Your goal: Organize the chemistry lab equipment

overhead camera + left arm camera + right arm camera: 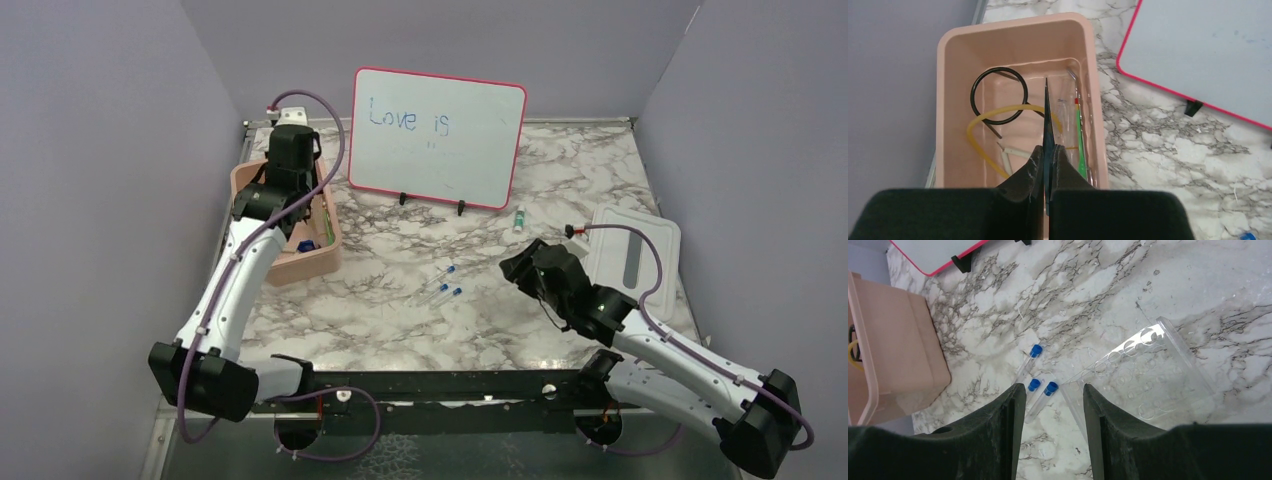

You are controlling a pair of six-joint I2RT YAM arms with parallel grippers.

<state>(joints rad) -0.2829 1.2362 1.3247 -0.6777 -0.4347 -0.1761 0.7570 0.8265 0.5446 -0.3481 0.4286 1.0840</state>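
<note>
Left jaws are clamped on the thin dark rod (1047, 115). In the left wrist view it sticks out at 12 o'clock, long axis 12–6, hanging over the pink bin (955, 45). Already in the bin: black wire ring (973, 92) left of the rod tip, tan rubber tube (998, 109) looping under it, and red-tipped spatula (1079, 135) along the 3 o'clock wall. The rod looks lined up with the bin's long side, so I'd judge a plain lower and release is what's left for it. Right jaws are apart with nothing between them, hovering above the worktop (400, 320). In the right wrist view the three blue-capped tubes (1034, 385) lie flat at 12 o'clock off the gap, biased toward my 9 o'clock finger. Caps point to about 1 o'clock, bodies run to 7. Closing line is 3–9, so it crosses the tube axis a bit skewed and probably wants a small wrist twist. A clear rack (1143, 375) lies on its side at 2 o'clock, just beside the tubes. In the top view the tubes sit at 9 o'clock of the right jaws, well apart from the left arm, so that pick goes to the right.
</note>
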